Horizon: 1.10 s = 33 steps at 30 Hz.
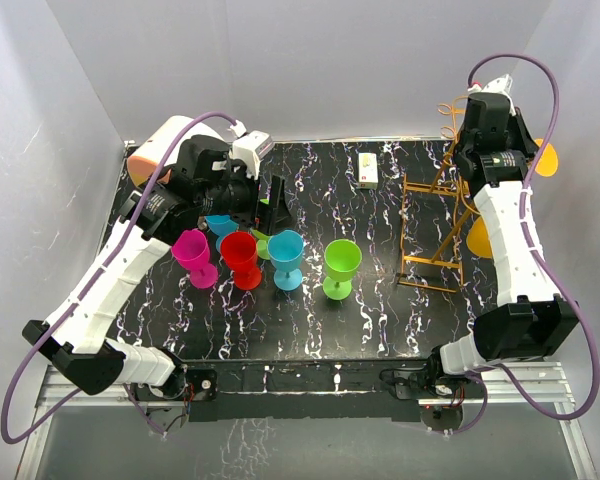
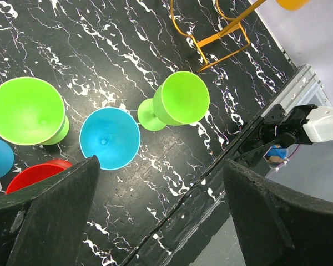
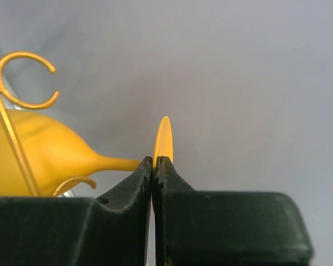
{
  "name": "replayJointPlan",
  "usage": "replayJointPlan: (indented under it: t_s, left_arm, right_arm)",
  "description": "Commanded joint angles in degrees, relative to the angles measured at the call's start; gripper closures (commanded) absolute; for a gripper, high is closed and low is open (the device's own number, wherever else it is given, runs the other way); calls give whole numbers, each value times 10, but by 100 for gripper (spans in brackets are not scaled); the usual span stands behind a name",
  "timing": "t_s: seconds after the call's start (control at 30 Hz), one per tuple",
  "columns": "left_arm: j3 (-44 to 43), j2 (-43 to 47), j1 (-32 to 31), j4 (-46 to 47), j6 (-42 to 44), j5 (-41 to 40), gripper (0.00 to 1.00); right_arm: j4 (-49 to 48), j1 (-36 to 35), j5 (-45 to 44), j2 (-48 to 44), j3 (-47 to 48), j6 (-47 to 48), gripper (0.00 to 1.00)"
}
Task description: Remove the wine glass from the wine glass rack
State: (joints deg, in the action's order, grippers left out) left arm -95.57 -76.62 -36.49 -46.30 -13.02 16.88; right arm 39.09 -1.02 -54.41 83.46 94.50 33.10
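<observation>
Your right gripper [image 3: 154,162] is clamped tight on the thin foot of the yellow wine glass [image 3: 39,149]. The fingers pinch the disc edge-on at its lower rim. In the wrist view the stem runs left from that foot into the bowl, with only pale wall behind it.

One upright wire of the wine glass rack [image 1: 432,228] crosses in front of the bowl. A curled loop sits above the bowl and another just under the stem, but you can't tell from here whether the stem rests in that lower loop. From above, the rack stands at the right side of the table [image 1: 380,330], and your right arm is reared up over it.

On the other side, your left gripper [image 2: 161,166] hangs wide open, holding nothing, above a cluster of upright goblets. A blue goblet [image 2: 109,138] is just beneath the fingers, a green goblet [image 2: 180,100] is beyond it, and a red goblet [image 2: 36,173] is by one finger. A pink goblet [image 1: 193,252] ends the row on the left.
</observation>
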Motion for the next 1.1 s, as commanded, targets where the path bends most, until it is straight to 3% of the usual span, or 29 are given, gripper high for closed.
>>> replayJointPlan:
  t_s: [0.0, 0.43, 0.7, 0.93, 1.0, 1.07]
  left_arm:
    - [0, 14, -2, 2, 0, 4, 8]
    - [16, 19, -2, 18, -38, 23, 7]
    - [13, 18, -2, 6, -64, 18, 7]
    - [2, 22, -2, 42, -129, 46, 6]
    - [9, 29, -3, 77, -163, 66, 6]
    - [22, 39, -2, 125, -201, 90, 6]
  right_arm:
    - [-111, 6, -57, -19, 16, 73, 100]
    - [-376, 6, -112, -75, -73, 317, 100]
    - [-423, -11, -118, -108, -66, 371, 100]
    - [-446, -70, -134, -124, 39, 370, 100]
    - [-425, -85, -133, -128, 87, 300, 100]
    - [-322, -109, -118, -130, 155, 162, 100]
